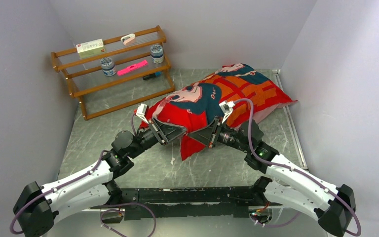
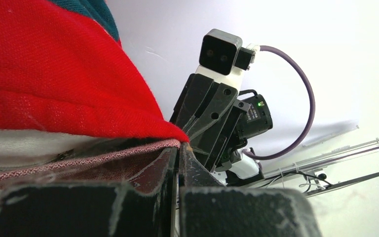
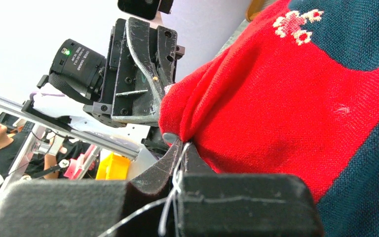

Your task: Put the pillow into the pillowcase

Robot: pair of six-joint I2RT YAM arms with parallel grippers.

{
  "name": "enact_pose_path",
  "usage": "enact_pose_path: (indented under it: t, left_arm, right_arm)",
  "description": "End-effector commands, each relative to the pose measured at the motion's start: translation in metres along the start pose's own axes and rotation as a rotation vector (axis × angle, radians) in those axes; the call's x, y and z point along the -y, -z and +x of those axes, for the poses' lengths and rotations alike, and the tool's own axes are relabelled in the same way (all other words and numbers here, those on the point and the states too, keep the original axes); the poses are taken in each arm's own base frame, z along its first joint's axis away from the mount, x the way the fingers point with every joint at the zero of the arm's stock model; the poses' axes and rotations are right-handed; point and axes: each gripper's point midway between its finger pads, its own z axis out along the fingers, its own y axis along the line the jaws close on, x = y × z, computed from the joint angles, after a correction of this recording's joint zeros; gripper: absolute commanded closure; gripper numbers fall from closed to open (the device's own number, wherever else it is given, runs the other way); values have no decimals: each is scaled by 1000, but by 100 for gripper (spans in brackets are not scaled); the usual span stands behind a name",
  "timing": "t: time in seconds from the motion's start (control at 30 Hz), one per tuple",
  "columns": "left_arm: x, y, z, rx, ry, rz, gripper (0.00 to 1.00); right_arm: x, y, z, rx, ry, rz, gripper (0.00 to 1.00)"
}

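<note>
The plump white pillow (image 2: 15,143) sits nearly inside the red cartoon-printed fabric pillowcase (image 1: 237,91), toward the table's (image 1: 217,168) far right corner. The left pincer (image 2: 178,154) and right pincer (image 3: 181,147) are each clamped tight on its near hem. The next move is likely to tug that hem over the last exposed white edge.

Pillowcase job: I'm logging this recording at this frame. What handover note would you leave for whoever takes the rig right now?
Left claw: shut on the hem of the red cartoon-print fabric pillowcase.
Right claw: shut on the same near edge, close beside the other.
Where: the case lies plump on the grey marbled table, its near end held up by both claws. The white soft pillow shows just under the hem.
Done: the pillow looks mostly inside.
Left: probably draw the hem over the exposed white fabric, then let go.
</note>
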Motion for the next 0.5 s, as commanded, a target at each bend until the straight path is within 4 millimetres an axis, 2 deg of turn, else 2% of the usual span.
enact_pose_path:
  t: [0.0, 0.13, 0.3, 0.47]
  left_arm:
    - [58, 6, -12, 38, 6, 216, 95]
    - [56, 6, -12, 40, 18, 214, 95]
    - [56, 7, -14, 51, 49, 213, 95]
    - [35, 9, -34, 163, 99, 65, 95]
  right_arm:
    - [-13, -1, -11, 38, 13, -46, 100]
    - [-15, -1, -12, 44, 5, -58, 100]
    - [-11, 0, -15, 60, 2, -25, 82]
    - [0, 17, -29, 85, 57, 160, 61]
